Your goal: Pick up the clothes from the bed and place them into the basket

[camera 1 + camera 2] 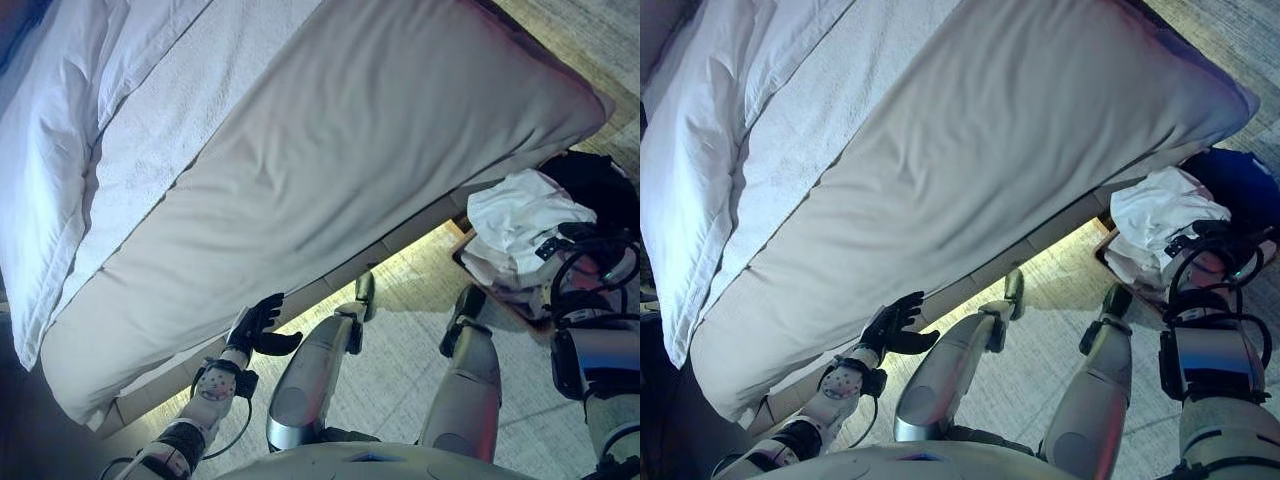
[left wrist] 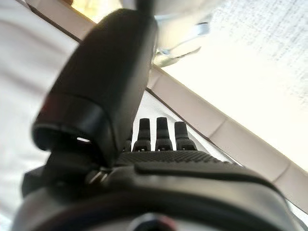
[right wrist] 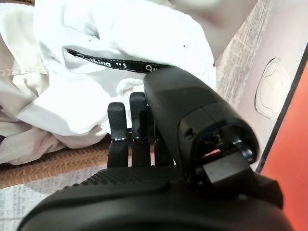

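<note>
The clothes (image 1: 515, 215), a white garment on top of paler, cream-coloured cloth, are heaped in the basket (image 1: 466, 252), which stands on the floor (image 1: 400, 300) by the corner of the bed (image 1: 330, 150). No clothing shows on the part of the bed in view; only its pale cover and a pillow (image 1: 45, 170) toward the head are seen, so the task looks close to done, as far as these views reach.

The cloth is soft, light and limp. It will sag and slide rather than keep a shape, so I would take it at a bunched fold or a thick hem instead of a flat single layer. A dark ribbon with white print runs across the white garment (image 3: 120, 57); only scraps of lettering can be made out, and I leave it unread.

The right hand (image 3: 139, 130) hangs just over the heap with its fingers bent and nearly closed, holding nothing; whether the tips touch the cloth I cannot tell. The left hand (image 1: 258, 325) is well apart from the basket, at the near edge of the bed, fingers straight and spread against or just beside the cover, and empty.
</note>
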Controlling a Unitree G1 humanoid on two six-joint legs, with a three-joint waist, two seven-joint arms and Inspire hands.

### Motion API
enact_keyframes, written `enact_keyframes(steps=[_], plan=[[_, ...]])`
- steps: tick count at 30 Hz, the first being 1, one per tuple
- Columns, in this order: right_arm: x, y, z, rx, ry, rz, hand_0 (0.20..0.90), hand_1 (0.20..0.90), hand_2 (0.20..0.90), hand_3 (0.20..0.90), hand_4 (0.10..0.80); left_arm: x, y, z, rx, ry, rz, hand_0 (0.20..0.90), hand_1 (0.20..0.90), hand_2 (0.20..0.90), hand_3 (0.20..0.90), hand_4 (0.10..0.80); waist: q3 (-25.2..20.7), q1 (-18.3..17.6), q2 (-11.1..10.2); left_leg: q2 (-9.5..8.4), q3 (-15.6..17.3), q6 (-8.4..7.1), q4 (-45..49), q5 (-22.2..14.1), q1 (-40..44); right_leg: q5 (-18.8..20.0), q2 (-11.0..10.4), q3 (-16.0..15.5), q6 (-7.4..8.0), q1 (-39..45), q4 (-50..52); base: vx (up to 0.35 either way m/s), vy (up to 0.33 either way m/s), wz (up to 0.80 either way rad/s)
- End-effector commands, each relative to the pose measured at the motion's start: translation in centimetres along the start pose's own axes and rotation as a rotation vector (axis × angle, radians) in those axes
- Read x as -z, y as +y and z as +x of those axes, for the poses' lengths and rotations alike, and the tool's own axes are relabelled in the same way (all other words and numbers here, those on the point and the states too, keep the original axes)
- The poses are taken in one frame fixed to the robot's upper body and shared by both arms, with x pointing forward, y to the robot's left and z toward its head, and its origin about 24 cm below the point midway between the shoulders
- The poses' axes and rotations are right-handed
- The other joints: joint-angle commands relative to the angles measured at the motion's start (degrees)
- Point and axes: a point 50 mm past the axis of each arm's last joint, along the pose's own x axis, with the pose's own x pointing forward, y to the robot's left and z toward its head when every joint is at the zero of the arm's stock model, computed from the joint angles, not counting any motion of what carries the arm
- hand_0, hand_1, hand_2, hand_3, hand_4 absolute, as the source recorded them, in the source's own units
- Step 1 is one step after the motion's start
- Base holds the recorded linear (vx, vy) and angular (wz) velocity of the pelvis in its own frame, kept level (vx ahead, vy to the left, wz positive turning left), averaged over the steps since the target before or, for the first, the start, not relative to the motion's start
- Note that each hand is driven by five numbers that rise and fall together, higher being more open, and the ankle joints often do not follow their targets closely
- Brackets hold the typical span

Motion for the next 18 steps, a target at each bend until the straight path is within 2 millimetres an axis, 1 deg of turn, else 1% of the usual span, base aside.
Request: enact_keyframes(steps=[1,3,4,5,10,13,15,16,18], plan=[[-3.1,-1.3,0.8,0.042,-0.122,-0.036,0.900,0.900,0.900,0.900,0.800,1.5,1.9,-1.7,-0.077,0.008,-0.057,0.900,0.900,0.900,0.900,0.800,-2.17,0.16,1.92,-1.39,-2.36,-0.84,9.69,-2.59,-4.57,-3.03,3.82,-2.10,-1.88,2.54,3.54,0.013,0.075,-0.24],[-2.6,-1.6,0.9,0.043,-0.109,-0.061,0.900,0.900,0.900,0.900,0.800,1.9,1.9,-1.9,-0.068,0.012,-0.062,0.900,0.900,0.900,0.900,0.800,-2.37,0.20,2.33,-1.35,-2.56,-1.37,10.17,-1.80,-4.29,-3.47,4.18,-2.12,-2.26,3.18,3.40,0.035,0.042,-0.16],[-2.2,-1.7,1.0,0.047,-0.103,-0.071,0.900,0.900,0.900,0.900,0.800,2.0,1.8,-2.0,-0.061,0.012,-0.064,0.900,0.900,0.900,0.900,0.800,-2.35,0.21,2.68,-1.23,-2.40,-1.40,9.07,0.78,-4.28,-1.77,4.28,-2.83,-3.00,3.44,2.14,-0.030,0.082,-0.14],[-1.5,-2.1,1.0,0.045,-0.088,-0.091,0.900,0.900,0.900,0.900,0.800,2.3,1.7,-2.2,-0.056,0.018,-0.074,0.900,0.900,0.900,0.900,0.800,-2.71,0.20,2.93,-1.01,-2.53,-1.76,7.97,1.89,-3.14,-1.77,4.58,-2.97,-3.03,4.74,1.00,-0.039,0.083,-0.19],[1.2,-3.0,1.0,0.056,-0.027,-0.135,0.900,0.900,0.900,0.900,0.800,2.8,1.0,-2.4,-0.027,0.033,-0.102,0.900,0.900,0.900,0.900,0.800,-4.09,0.09,2.91,-0.41,-3.35,-2.78,4.04,4.57,0.81,-1.14,5.36,-3.55,-2.93,8.95,-3.21,0.028,0.030,-0.10],[3.2,-3.5,0.8,0.052,0.021,-0.172,0.900,0.900,0.900,0.900,0.800,3.1,0.8,-2.5,-0.012,0.044,-0.119,0.900,0.900,0.900,0.900,0.800,-5.17,-0.08,2.23,0.13,-3.86,-3.42,1.21,5.58,3.32,-0.13,5.72,-4.26,-2.54,11.97,-6.74,0.002,-0.004,-0.01],[4.1,-3.7,0.6,0.050,0.043,-0.180,0.900,0.900,0.900,0.900,0.800,3.3,0.7,-2.6,-0.006,0.048,-0.117,0.900,0.900,0.900,0.900,0.800,-5.51,-0.20,1.76,0.49,-3.91,-3.67,-0.25,5.93,4.47,0.46,6.02,-4.56,-2.34,13.45,-8.58,0.004,-0.038,-0.01],[6.3,-3.6,-0.1,0.026,0.093,-0.212,0.900,0.900,0.900,0.900,0.800,3.3,0.8,-2.5,-0.004,0.056,-0.108,0.900,0.900,0.900,0.900,0.800,-6.21,-0.46,0.44,1.20,-3.70,-3.89,-3.05,6.12,6.39,1.54,6.64,-4.82,-1.89,15.77,-11.76,-0.008,-0.112,0.03],[9.7,-3.6,-1.4,0.005,0.157,-0.235,0.900,0.900,0.900,0.900,0.800,3.3,1.0,-2.2,-0.008,0.072,-0.091,0.900,0.900,0.900,0.900,0.800,-7.01,-0.85,-1.70,2.12,-3.43,-3.76,-6.74,5.57,8.78,2.90,7.40,-5.01,-1.28,18.37,-15.30,-0.009,-0.160,-0.03]])
